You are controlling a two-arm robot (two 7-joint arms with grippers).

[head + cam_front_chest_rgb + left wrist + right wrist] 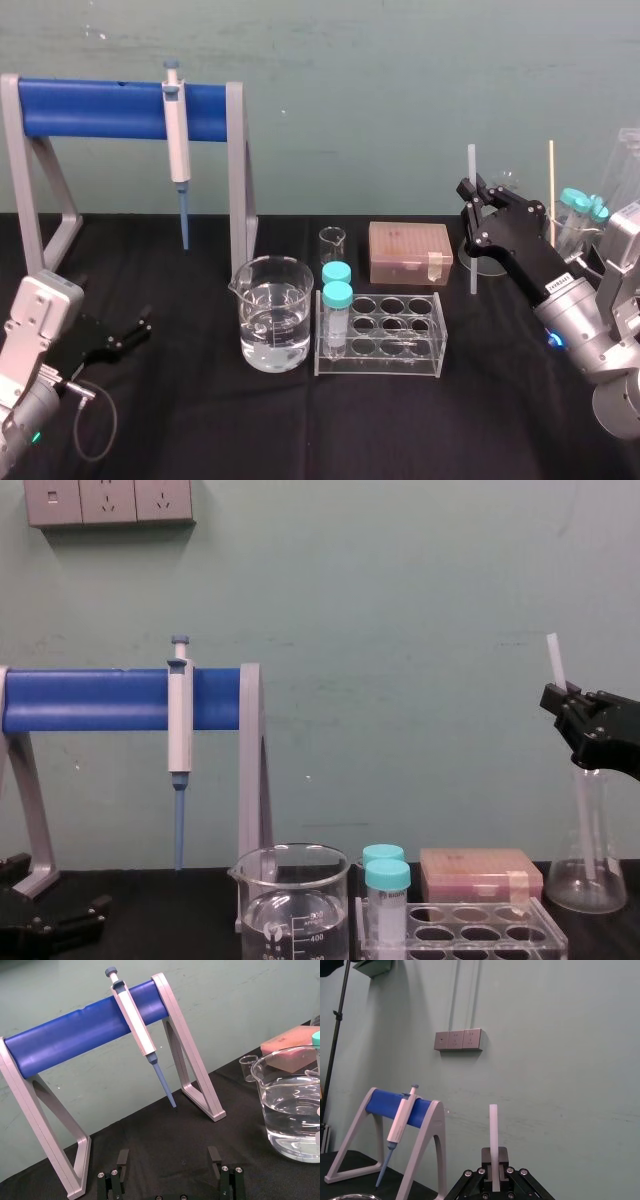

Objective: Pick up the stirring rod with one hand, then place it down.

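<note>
A black-covered table (420, 430) bore a grey stand (241, 200) at the left and a large beaker (274, 315) (partly full of clear liquid) near the middle. A small beaker (332, 243) stood behind it, a clear tube rack (385, 345) just beside, a pinkish box (408, 252) beyond, and a flask (590, 875) at the right.

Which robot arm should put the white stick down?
Right: the right tool holds the rod upright; the left tool lies open, far off by the blue rack.

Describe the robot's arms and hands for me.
Both arms are silver-grey, ending in black angular hands. The left hand has a grey cable looping by its wrist and a green light; the right hand bears a white label and a blue light.
</note>
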